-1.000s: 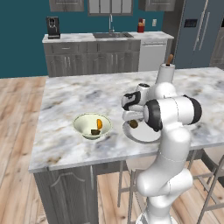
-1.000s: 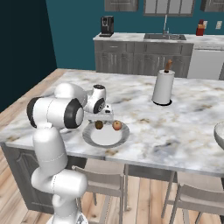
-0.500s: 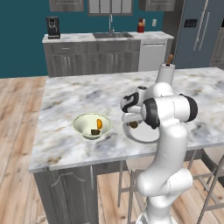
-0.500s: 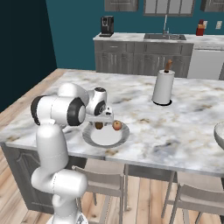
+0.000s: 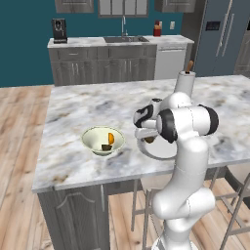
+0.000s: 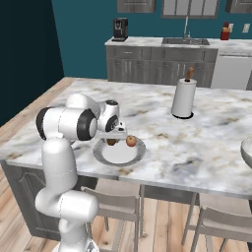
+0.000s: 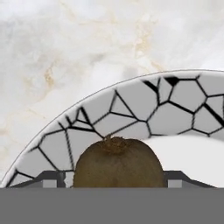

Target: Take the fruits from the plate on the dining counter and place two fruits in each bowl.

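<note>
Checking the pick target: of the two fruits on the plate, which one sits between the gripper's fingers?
The brown oval fruit, sitting between the fingertips of the gripper on the plate. The reddish apple sits beside it, outside the fingers.

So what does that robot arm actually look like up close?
The arm is glossy white, built of rounded, tube-like segments joined by dark, almost black bands at the joints. It ends in a small white-and-black hand, the gripper, with two short dark fingers. No loose cables show.
</note>
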### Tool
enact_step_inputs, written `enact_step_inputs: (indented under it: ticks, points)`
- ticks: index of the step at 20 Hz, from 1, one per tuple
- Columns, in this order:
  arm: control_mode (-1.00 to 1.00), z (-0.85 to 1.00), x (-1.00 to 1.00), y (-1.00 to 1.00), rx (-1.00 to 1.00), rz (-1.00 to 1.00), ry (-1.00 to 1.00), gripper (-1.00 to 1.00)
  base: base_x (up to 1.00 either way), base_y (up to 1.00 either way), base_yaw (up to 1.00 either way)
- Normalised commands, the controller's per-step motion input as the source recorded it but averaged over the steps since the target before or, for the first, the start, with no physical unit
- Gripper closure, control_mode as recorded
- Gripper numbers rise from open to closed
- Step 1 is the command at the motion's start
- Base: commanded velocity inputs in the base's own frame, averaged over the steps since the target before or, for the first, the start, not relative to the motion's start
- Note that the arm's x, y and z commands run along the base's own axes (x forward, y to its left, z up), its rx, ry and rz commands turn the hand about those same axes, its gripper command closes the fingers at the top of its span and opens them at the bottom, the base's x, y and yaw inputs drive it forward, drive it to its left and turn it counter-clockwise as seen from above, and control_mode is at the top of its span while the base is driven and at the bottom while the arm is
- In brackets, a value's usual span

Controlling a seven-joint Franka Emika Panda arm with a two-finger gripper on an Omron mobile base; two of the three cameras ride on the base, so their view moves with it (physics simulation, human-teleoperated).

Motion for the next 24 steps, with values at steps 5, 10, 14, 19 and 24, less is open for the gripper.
enact_step_inputs:
  ticks: [5,10,14,19,24]
  points:
    - [-1.0,0.35,-0.52,-0.17,0.0,0.0,0.0,1.0,0.0,0.0,0.0]
    - [-1.0,0.91,-0.79,-0.03,0.0,-0.02,0.02,1.0,0.0,0.0,0.0]
    - [-1.0,1.0,-0.98,0.0,0.0,-0.03,0.08,1.0,0.0,0.0,0.0]
    - [-1.0,0.82,-1.0,-0.1,0.0,-0.1,0.04,1.0,0.0,0.0,0.0]
    - [-1.0,0.79,-0.76,-0.02,0.0,-0.09,0.01,1.0,0.0,0.0,0.0]
